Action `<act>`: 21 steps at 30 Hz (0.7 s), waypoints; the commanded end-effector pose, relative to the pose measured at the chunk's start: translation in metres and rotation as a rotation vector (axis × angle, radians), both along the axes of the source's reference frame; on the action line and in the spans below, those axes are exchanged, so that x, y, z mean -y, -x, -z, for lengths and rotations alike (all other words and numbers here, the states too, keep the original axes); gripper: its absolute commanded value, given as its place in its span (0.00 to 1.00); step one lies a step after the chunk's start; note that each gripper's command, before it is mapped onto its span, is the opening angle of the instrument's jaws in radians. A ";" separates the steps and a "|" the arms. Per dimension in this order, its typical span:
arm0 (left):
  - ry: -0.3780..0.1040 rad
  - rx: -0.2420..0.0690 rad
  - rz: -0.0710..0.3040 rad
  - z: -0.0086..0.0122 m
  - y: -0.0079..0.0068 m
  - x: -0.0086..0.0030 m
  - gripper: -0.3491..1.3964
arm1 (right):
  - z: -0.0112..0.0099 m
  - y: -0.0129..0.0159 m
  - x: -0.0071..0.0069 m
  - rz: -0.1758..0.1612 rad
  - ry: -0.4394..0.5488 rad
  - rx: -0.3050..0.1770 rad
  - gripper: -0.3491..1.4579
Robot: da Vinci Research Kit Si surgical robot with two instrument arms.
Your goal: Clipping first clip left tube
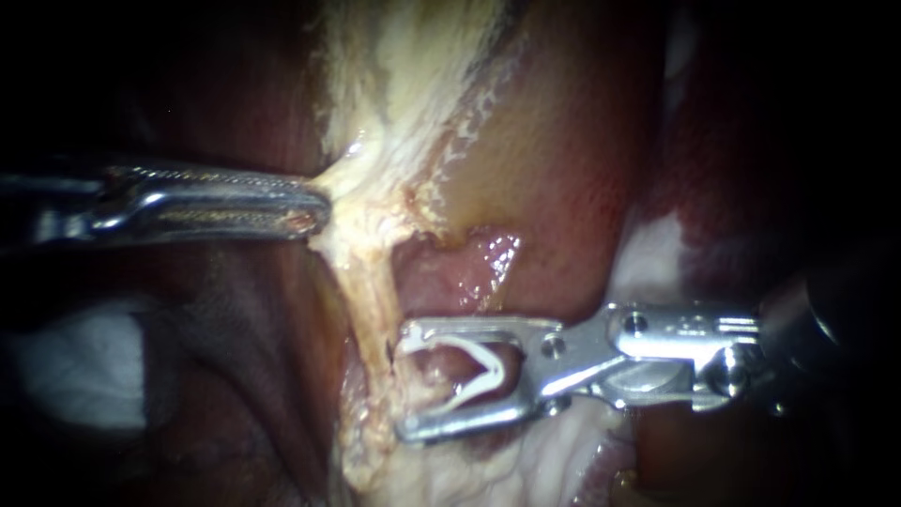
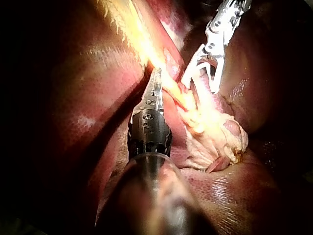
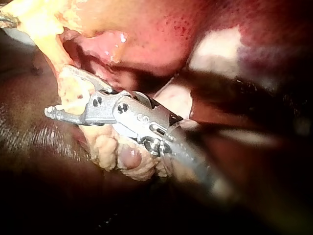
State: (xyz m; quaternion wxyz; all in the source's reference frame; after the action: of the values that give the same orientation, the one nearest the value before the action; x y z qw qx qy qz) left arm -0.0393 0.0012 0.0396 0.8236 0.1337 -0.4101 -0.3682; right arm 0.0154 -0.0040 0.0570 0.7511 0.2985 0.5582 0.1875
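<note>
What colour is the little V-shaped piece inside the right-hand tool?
White; the clip in my right instrument shows best in the endoscope view.

Surgical lab: raw liver (image 1: 253,376), steel right instrument (image 1: 404,380) with clip (image 1: 502,373).

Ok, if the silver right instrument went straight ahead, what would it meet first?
Probably the pale yellowish tube, right at the tips of the right instrument's jaws holding the white clip; depth unclear.

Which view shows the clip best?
Endoscope view: the white clip shows plainly, open between the right instrument's jaws. The left wrist view has those jaws far off, the right wrist view has tissue across them; neither shows the clip clearly.
</note>
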 end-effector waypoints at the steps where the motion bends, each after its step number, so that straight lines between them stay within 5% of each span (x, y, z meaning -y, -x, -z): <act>1: 0.000 -0.002 0.001 0.0000 0.0000 0.0000 0.00 | -0.0002 -0.0001 0.0000 0.002 0.000 0.001 0.52; 21: 0.000 -0.004 0.004 0.0004 0.0005 0.0002 0.00 | -0.0030 -0.0019 -0.0001 -0.002 0.001 0.044 0.52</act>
State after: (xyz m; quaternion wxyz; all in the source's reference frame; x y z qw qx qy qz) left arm -0.0398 0.0010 0.0393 0.8236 0.1323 -0.4090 -0.3701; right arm 0.0174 -0.0040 0.0601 0.7637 0.2922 0.5414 0.1958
